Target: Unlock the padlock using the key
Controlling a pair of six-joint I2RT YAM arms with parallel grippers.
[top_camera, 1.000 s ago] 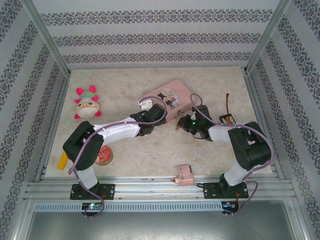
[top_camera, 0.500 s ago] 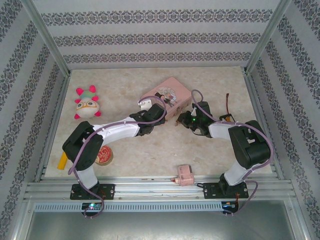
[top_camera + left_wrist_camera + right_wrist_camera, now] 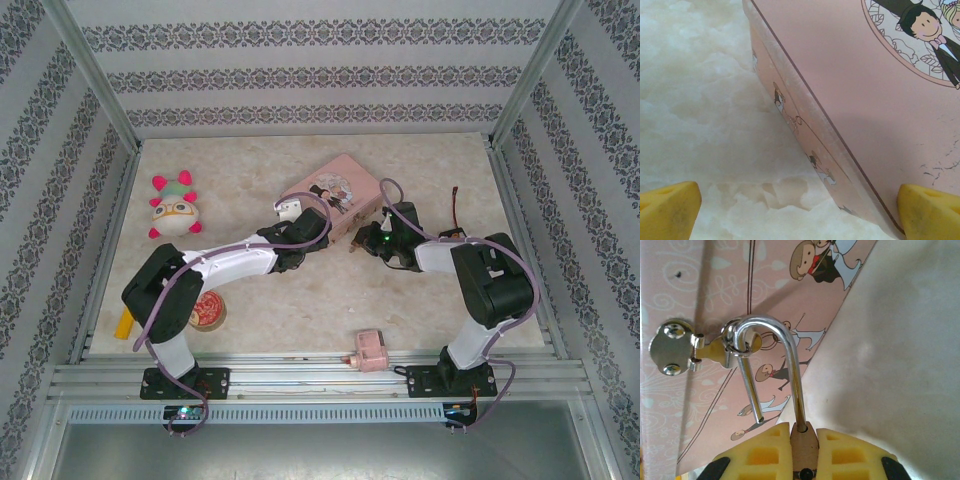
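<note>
Right jaws clamped on padlock (image 3: 803,441), left jaws wide, straddling pink tin (image 3: 865,110) edge

1 tin (image 3: 340,190), 1 padlock (image 3: 796,385), 1 plush (image 3: 172,206)

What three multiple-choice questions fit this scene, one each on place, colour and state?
1. The plush toy lies: A) on the pink tin B) near the table's left edge C) beside the right arm's base.
2. The right pincer's pads are: A) blue B) green C) yellow.
3. The padlock's shackle is: A) open, one leg free B) closed C) off the tin's ring.
B, it sits left in the top view; C, yellow pads flank the padlock; A, one leg ends outside the body.
</note>
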